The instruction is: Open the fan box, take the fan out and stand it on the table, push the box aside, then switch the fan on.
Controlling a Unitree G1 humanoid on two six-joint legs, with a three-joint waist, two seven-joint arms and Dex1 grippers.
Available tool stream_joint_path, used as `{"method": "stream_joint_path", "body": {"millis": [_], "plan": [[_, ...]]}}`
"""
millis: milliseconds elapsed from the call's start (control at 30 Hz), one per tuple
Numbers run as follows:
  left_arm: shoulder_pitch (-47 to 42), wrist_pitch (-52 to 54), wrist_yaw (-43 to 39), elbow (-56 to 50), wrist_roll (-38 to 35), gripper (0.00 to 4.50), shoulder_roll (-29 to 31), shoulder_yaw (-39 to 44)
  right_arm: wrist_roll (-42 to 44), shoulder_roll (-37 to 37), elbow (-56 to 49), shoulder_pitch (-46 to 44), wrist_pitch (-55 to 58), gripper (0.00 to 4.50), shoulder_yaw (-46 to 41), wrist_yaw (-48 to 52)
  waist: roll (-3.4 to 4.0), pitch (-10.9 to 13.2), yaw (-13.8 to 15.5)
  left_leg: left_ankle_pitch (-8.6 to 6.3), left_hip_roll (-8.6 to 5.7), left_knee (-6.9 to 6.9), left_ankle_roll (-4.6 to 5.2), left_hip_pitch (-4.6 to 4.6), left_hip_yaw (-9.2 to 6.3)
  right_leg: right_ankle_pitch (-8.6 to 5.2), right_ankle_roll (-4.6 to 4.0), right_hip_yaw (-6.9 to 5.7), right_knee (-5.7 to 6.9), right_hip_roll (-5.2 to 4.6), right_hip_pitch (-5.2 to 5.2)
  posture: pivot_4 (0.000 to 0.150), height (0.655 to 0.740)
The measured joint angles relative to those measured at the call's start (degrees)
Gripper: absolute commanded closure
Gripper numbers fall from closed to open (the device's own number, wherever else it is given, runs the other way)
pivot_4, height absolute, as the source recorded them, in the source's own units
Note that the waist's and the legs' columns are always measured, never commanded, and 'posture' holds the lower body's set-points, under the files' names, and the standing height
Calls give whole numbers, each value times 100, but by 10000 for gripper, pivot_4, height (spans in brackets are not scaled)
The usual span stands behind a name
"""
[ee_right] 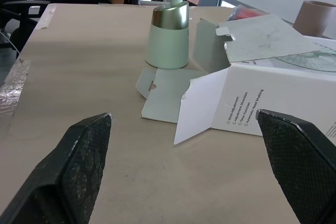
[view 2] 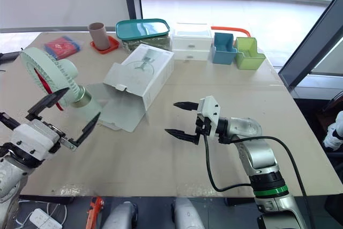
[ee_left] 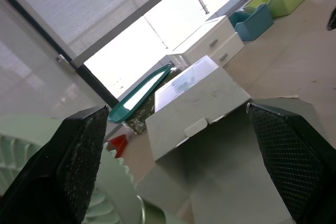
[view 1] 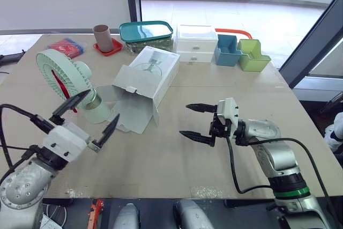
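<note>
On counter (view 1: 161,164) left, fan (view 1: 61,73): upright, out of box (view 1: 150,73).
box: open, lying just beside fan.
L hand (view 1: 103,105): spread, near fan base.
R hand (view 1: 185,119): spread, apart from box.
step: we judge box push is due.
next: we need R hand against box side, shove w/o tipping fan.

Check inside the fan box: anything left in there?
The fan box lies on its side, flaps open toward the robot; the fan stands outside, to its left. The interior is hidden behind the top panel and flaps, so leftovers cannot be ruled out.
</note>
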Motion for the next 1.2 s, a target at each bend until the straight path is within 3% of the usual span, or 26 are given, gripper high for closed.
{"method": "stream_joint_path", "body": {"millis": [133,200,533,667,800,1200], "plan": [[36,101,-114,33,-144,179,-98,-406,-59,-8,1,-1,0,0,1,-28,2,-1,0,0,-2,0,1,4,3,-1,2,3,0,-1,3,1500,7400],[-29,1015,-147,433,-784,179,-401,-836,-183,-10,-8,15,0,0,8,-157,2,-1,-1,0,-1,1,1,4,4,-2,5,4,1,0,3,1500,7400],[-309,2347,-664,1440,-1915,179,-290,-871,-501,183,-436,462,69,0,309,-649,2,-1,-12,-1,1,-1,1,-1,-1,-4,5,0,1,1,-1,1500,7400],[-534,2172,-1145,1761,-1820,179,113,-868,-694,537,-747,639,261,0,451,-1236,2,-1,-19,0,5,-3,1,7,2,-4,3,1,2,6,-2,1500,7400],[-566,1949,-1358,1952,-1782,179,160,-845,-976,1188,-825,415,708,0,740,-2129,1,-1,-14,0,5,-4,0,2,1,-2,0,1,2,4,-5,1500,7400],[-542,1785,-1344,1935,-1733,179,54,-844,-1579,2239,-285,-373,1478,0,991,-3399,1,-2,-17,-1,4,-11,0,-3,-1,-2,-1,0,1,2,-11,1500,7400]]}}
